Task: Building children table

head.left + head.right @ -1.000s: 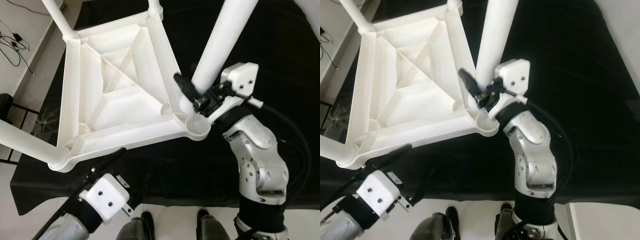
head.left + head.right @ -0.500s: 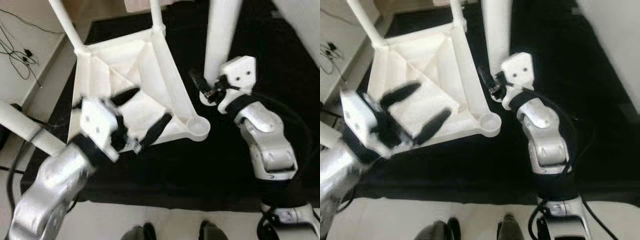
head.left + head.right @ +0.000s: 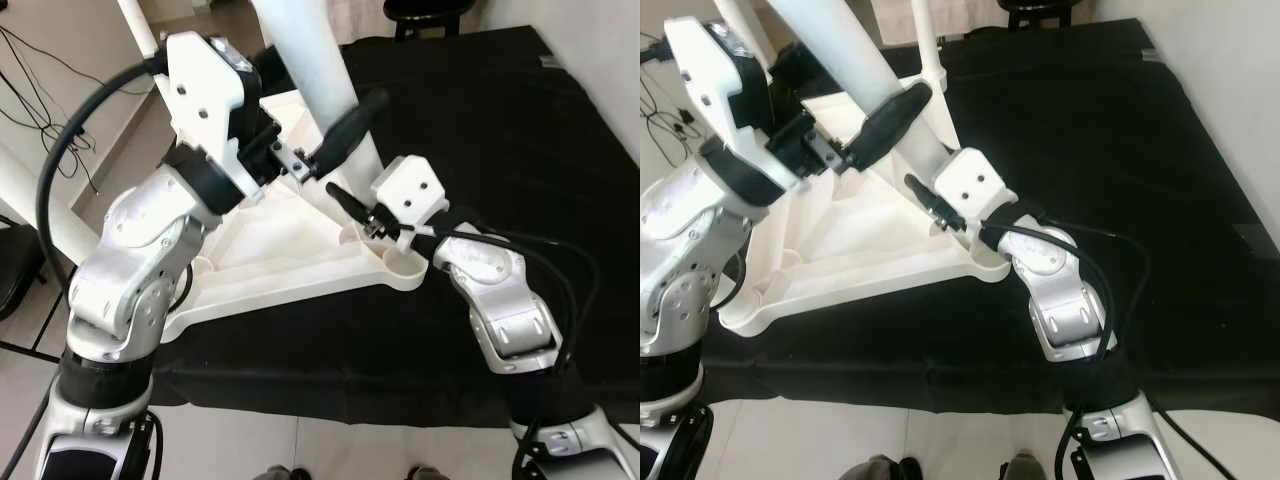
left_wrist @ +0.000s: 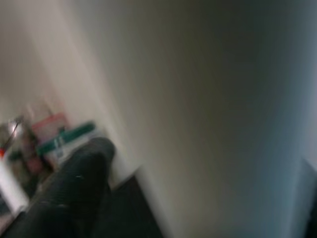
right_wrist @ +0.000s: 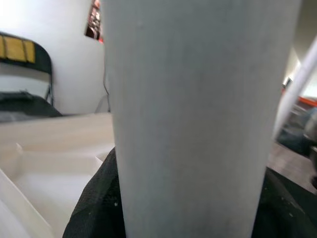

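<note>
The right gripper point(image 3: 352, 212) clasps the thick white plastic table leg point(image 3: 312, 75), with the left gripper open around it higher up; keep it aligned over the upturned white tabletop's point(image 3: 280, 255) empty corner socket point(image 3: 404, 265).

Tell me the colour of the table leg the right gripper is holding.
White. The table leg shows best in the right eye view.

The white plastic tabletop point(image 3: 300, 262) lies upside down on a black cloth, its ribbed underside up and an empty round socket point(image 3: 405, 263) at the near corner. A thick white leg point(image 3: 305, 60) slants up from just beside that corner, seemingly unseated. Thinner-looking legs point(image 3: 923, 35) stand at the far corners.
</note>
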Tool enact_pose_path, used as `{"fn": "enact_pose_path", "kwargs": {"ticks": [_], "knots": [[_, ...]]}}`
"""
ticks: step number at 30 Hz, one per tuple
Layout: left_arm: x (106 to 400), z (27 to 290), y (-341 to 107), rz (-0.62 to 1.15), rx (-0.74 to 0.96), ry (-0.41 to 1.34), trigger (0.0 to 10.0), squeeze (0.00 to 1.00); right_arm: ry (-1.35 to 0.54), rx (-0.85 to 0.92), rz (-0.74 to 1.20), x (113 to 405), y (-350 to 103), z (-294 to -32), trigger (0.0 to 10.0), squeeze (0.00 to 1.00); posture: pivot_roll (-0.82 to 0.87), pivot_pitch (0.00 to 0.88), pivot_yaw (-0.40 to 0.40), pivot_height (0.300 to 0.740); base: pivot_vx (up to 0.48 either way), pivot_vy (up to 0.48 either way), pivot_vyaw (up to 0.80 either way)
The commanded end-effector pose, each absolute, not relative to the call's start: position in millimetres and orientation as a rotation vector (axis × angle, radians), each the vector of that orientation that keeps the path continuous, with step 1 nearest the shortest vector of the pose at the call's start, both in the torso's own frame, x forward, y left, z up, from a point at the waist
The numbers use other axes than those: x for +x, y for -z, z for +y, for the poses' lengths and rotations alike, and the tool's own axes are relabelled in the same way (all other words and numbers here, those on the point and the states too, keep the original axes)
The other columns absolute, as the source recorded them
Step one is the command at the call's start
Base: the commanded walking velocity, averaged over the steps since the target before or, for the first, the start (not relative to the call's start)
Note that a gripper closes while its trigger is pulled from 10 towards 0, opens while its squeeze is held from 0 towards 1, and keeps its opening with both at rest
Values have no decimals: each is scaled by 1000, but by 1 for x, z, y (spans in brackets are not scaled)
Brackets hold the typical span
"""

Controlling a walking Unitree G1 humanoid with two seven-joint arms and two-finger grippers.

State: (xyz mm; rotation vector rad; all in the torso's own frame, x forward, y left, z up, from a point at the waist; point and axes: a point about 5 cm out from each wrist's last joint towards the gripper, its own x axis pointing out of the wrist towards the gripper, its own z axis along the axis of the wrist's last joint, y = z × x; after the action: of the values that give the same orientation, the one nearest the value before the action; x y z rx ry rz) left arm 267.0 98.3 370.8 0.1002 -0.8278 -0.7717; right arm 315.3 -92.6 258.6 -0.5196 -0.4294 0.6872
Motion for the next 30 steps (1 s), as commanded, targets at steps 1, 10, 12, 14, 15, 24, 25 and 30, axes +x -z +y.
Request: {"fn": "enact_pose_path", "kwargs": {"ticks": [1, 10, 12, 14, 15, 24, 25, 30], "knots": [[276, 104, -372, -820, 88, 718, 0, 0, -739, -540, -477, 311, -259, -83, 10000, 0, -55, 97, 138, 740, 0, 0, 0], [280, 102, -373, -819, 82, 724, 0, 0, -685, -537, -442, 320, -256, -88, 10000, 0, -52, 83, 133, 740, 0, 0, 0], [281, 101, -373, -817, 81, 728, 0, 0, -669, -538, -425, 323, -255, -90, 10000, 0, -53, 79, 130, 740, 0, 0, 0], [281, 100, -373, -814, 79, 737, 0, 0, -656, -546, -403, 327, -253, -91, 10000, 0, -54, 74, 127, 740, 0, 0, 0], [281, 100, -373, -814, 79, 737, 0, 0, -656, -546, -403, 327, -253, -91, 10000, 0, -54, 74, 127, 740, 0, 0, 0], [283, 97, -363, -781, 82, 822, 0, 0, -829, -362, -392, 332, -272, -91, 10000, 1000, -64, 64, 122, 740, 0, 0, 0], [283, 97, -363, -781, 82, 822, 0, 0, -829, -362, -392, 332, -272, -91, 10000, 1000, -64, 64, 122, 740, 0, 0, 0], [281, 94, -361, -782, 82, 834, 0, 0, -915, -330, -452, 332, -299, -84, 10000, 0, -70, 59, 112, 740, 0, 0, 0]]}}
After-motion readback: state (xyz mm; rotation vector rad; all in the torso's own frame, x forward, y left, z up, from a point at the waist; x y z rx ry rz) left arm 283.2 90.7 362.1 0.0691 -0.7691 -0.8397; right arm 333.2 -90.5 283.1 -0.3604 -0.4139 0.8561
